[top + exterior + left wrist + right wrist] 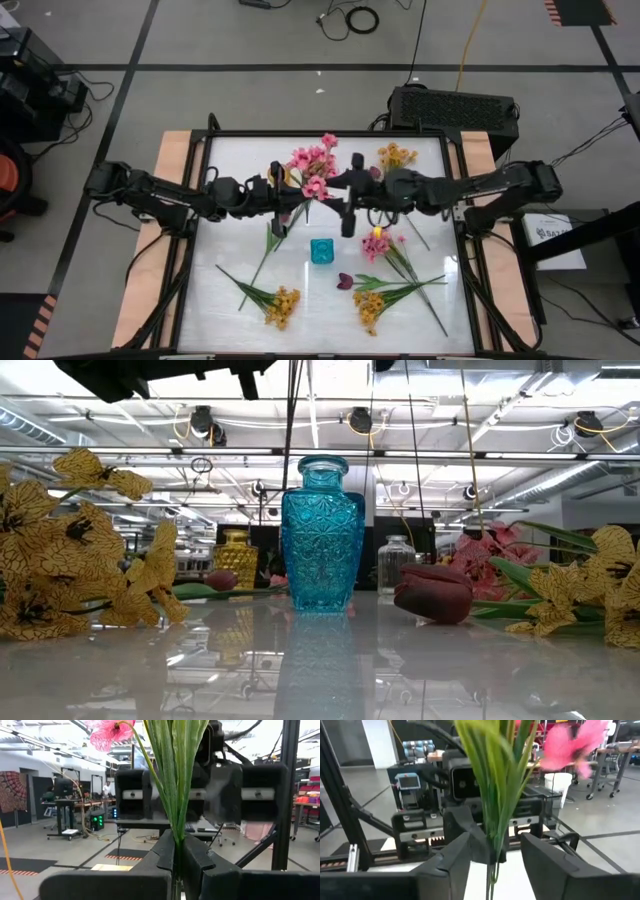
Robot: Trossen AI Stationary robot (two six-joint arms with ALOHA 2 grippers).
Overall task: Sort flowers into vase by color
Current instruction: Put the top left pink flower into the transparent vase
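My left gripper [287, 196] is shut on a pink flower sprig, whose blossoms [313, 166] show above the table's far middle. Its leafy green stem [175, 780] rises between the left fingers. My right gripper [495, 862] faces the left one at close range. It is open, one finger on each side of the same stem [492, 820], touching nothing. A teal glass vase [321, 251] [322, 535] stands mid-table. Lying flat on the table are another pink sprig [380, 246], yellow sprigs [281, 305] [370, 308] [396, 156], and a maroon bud [345, 281] [432, 592]. My left gripper pinches the pink sprig's leafy stem [177, 837] between its two shut fingers, which lie across the stem. The blossoms [107, 732] stand out beyond the fingers on one side. The bare stem ends stick out on the other.
A yellow vase [235, 555] and a small clear vase [397, 565] stand behind the teal one in the low view. A black frame [200, 250] rims the white table. Bare table [320, 320] lies between the two near yellow sprigs.
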